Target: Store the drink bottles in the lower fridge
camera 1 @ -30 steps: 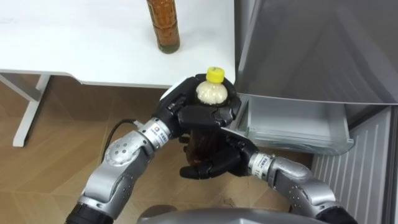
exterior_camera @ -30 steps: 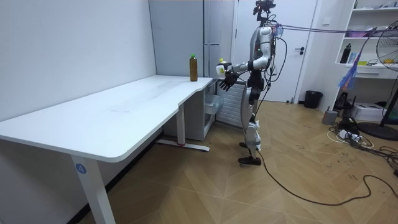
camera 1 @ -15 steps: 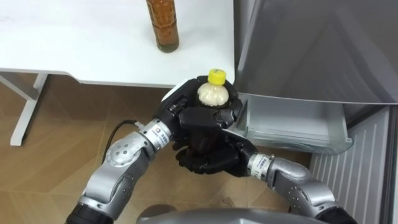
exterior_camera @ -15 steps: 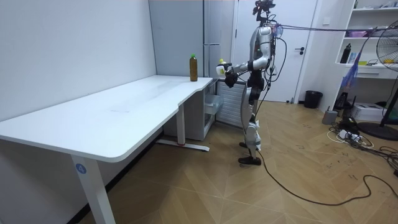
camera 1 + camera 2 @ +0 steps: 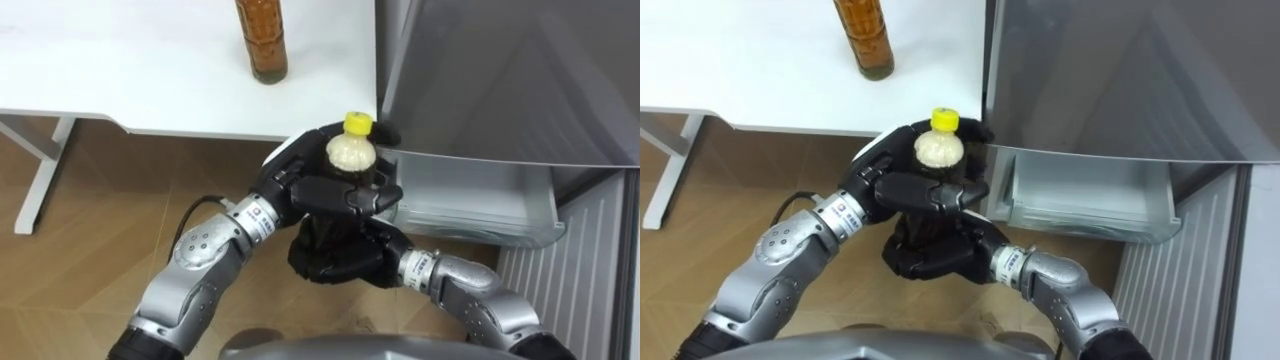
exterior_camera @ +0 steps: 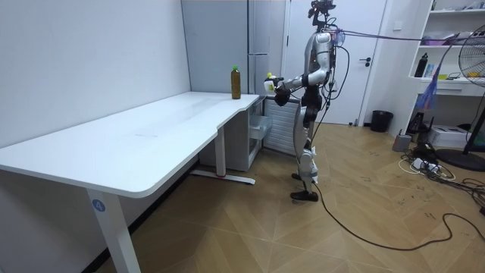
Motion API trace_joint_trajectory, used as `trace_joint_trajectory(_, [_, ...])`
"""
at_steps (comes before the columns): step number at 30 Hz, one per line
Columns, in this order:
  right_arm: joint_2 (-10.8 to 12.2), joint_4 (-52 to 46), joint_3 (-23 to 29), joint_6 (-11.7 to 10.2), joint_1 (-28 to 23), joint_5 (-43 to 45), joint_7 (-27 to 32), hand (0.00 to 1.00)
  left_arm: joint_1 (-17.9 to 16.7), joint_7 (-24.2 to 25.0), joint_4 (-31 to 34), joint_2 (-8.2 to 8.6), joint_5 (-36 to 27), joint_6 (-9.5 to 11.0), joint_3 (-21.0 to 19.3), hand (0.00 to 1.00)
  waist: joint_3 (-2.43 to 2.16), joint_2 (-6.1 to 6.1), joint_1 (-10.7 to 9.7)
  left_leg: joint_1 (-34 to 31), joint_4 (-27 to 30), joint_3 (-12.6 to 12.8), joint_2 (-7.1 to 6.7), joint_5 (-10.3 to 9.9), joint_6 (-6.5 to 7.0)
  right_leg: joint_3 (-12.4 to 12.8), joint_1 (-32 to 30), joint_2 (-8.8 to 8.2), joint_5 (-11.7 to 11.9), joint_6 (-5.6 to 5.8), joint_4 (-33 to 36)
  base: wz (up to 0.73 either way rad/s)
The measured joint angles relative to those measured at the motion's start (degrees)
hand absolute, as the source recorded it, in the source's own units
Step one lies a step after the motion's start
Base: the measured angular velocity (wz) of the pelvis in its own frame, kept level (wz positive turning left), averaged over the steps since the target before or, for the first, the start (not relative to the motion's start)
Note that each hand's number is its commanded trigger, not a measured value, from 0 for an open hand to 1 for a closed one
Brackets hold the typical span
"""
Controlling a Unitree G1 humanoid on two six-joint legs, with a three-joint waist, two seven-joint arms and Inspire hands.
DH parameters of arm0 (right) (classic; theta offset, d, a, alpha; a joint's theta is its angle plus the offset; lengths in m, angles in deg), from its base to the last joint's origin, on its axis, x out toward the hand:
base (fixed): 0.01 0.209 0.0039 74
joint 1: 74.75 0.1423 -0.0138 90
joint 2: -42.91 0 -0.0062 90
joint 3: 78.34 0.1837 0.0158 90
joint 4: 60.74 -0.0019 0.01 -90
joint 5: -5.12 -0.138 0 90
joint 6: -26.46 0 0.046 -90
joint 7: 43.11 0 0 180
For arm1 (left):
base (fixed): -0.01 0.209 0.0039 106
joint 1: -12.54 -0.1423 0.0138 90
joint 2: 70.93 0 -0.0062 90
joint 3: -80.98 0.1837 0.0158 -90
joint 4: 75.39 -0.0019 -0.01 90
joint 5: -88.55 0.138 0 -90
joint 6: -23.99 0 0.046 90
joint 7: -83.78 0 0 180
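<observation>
A drink bottle [image 5: 350,152] with a yellow cap and brown drink under pale froth stands upright between both my hands, just off the white table's corner and left of the fridge's pulled-out drawer [image 5: 470,200]. My left hand [image 5: 320,190] lies round its upper part, thumb across the front and fingers behind. My right hand [image 5: 335,260] is curled round its lower part from below. The same bottle [image 5: 937,148] shows in the right eye view. A second bottle [image 5: 262,40] of brown drink stands on the table. In the room view I stand before the grey fridge [image 6: 265,45].
The white table [image 5: 150,80] runs off to my left, its corner close to the hands. The grey fridge front [image 5: 500,80] rises on the right above the open drawer. Wooden floor lies below the table edge.
My right hand has curled shut round the bottle's lower part. The left hand's fingers have stretched out somewhat, and the bottle has moved a little right and up toward the drawer.
</observation>
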Motion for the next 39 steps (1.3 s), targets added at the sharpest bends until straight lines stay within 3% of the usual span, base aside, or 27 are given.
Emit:
trace_joint_trajectory(20, [-0.1,0.0,0.2,0.1,0.0,-0.1,-0.1,1.0,0.6,-0.4,0.2,0.17,0.0,0.0,-0.6,0.0,0.02,0.64,-0.2,-0.7,0.1,-0.1,0.0,0.0,-0.01,-0.2,-0.2,0.02,0.0,0.0,-0.1,0.0])
trace_joint_trajectory(30, [-2.3,-0.2,0.6,0.3,0.0,-1.5,-0.6,1.0,1.3,-1.0,12.4,0.29,-4.3,0.1,-4.2,0.0,-0.35,1.25,0.1,-0.3,0.1,-0.2,-0.03,0.0,-0.01,-0.1,0.0,0.05,0.0,-0.01,-0.1,0.0])
trace_joint_trajectory(39, [-4.1,-0.2,2.1,0.3,-0.5,-1.5,-1.0,1.0,3.5,-0.9,21.4,1.04,-5.2,2.8,-10.4,0.0,-0.29,2.71,0.5,0.7,-0.3,-0.3,0.05,0.0,-0.03,-0.2,1.0,0.13,0.0,-0.01,-0.1,0.01])
